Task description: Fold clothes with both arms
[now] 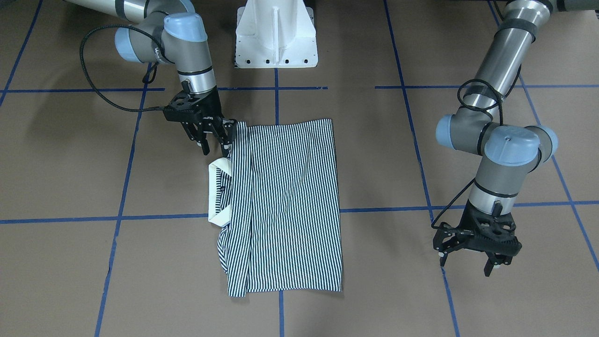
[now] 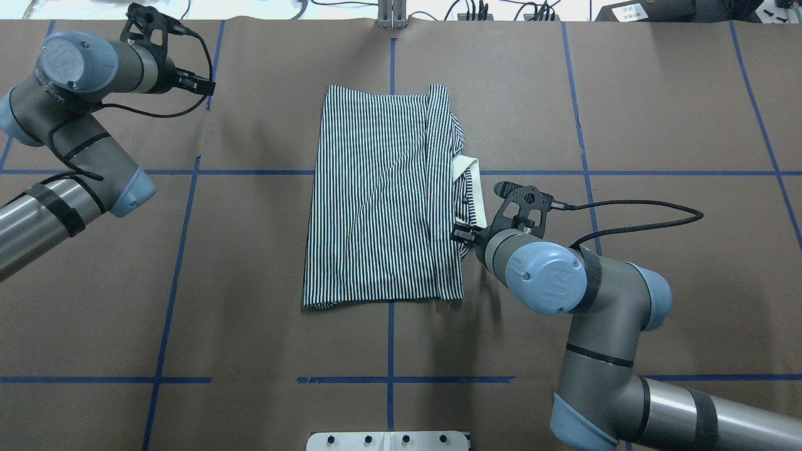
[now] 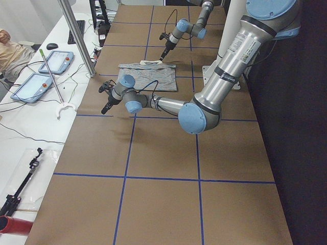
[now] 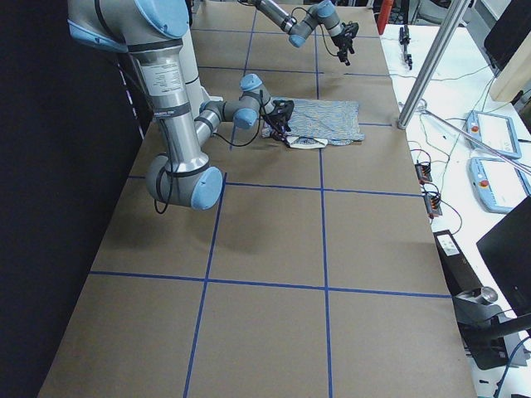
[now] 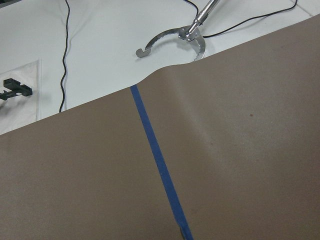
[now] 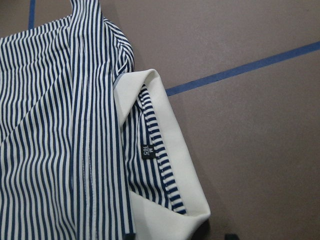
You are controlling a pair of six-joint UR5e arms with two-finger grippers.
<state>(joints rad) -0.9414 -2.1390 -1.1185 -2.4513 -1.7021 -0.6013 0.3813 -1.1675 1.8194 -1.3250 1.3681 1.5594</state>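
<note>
1. Facing the robot, we see a navy-and-white striped polo shirt [image 1: 290, 201] lying folded flat at the middle of the brown worktop [image 1: 70, 164]. The silver-grey right arm [image 1: 189, 56] sets parted jaws at its collar-side corner.
2. In the same view, the silver-grey left arm [image 1: 507, 154] hangs wide jaws over bare worktop, well apart from the shirt.
3. The right wrist shows us the cream collar [image 6: 175, 165] meeting a blue tape line [image 6: 240, 70].
</note>
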